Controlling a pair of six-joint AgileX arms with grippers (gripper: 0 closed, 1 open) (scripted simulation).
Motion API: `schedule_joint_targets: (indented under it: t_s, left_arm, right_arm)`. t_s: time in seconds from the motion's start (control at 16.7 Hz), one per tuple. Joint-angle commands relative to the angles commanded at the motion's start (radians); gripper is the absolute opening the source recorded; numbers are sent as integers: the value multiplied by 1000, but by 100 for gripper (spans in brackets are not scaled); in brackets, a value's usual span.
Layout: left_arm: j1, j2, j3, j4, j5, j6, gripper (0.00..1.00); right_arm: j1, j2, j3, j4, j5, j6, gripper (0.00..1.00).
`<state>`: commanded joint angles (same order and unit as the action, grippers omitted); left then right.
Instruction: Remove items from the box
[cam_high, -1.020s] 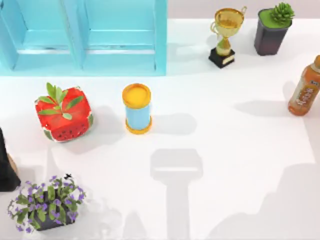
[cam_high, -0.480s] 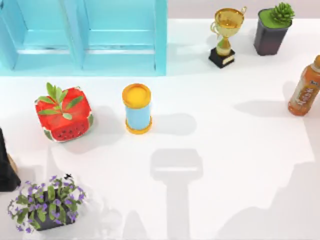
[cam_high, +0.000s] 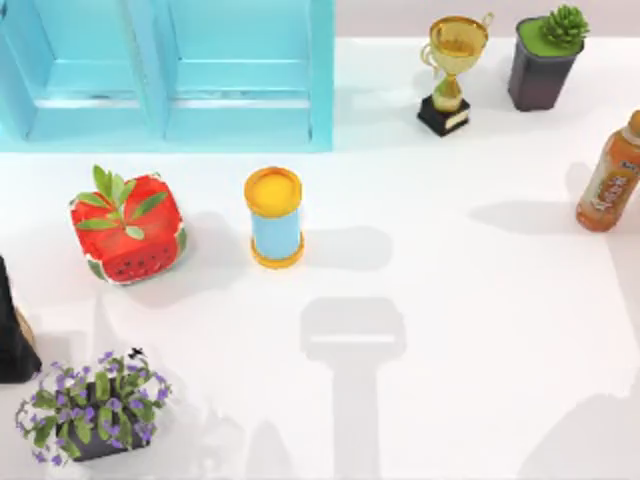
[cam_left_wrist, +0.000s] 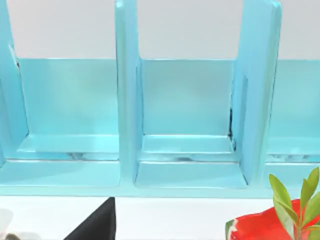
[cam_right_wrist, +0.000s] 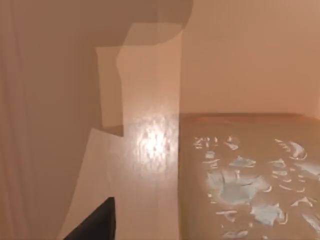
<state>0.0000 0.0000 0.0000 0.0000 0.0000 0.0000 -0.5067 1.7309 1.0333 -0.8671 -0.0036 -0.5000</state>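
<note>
Tan cardboard-coloured surfaces stand close in front of the right wrist camera. One flat face carries pale bluish-white flecks. I cannot tell whether these belong to the box or to one of the items. A dark part of my right gripper pokes in at the edge of that view. A dark part of my left gripper shows in the left wrist view, facing the blue shelf across the white table. A black shape sits at the table's left edge.
A blue shelf unit fills the back left. A watermelon cube, a blue cylinder with orange ends and a purple flower pot stand on the left half. A trophy, a succulent pot and an orange bottle stand right.
The large shadow at the table's front right has shrunk toward the lower right corner. The objects on the table have not moved.
</note>
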Motion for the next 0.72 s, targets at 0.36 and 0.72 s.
schedule_joint_targets:
  t_s: [0.36, 0.72]
  left_arm:
    - [0, 0, 0, 0, 0, 0, 100]
    - [0, 0, 0, 0, 0, 0, 100]
  right_arm:
    - [0, 10, -22, 25, 0, 0, 92]
    - [0, 10, -22, 25, 0, 0, 47]
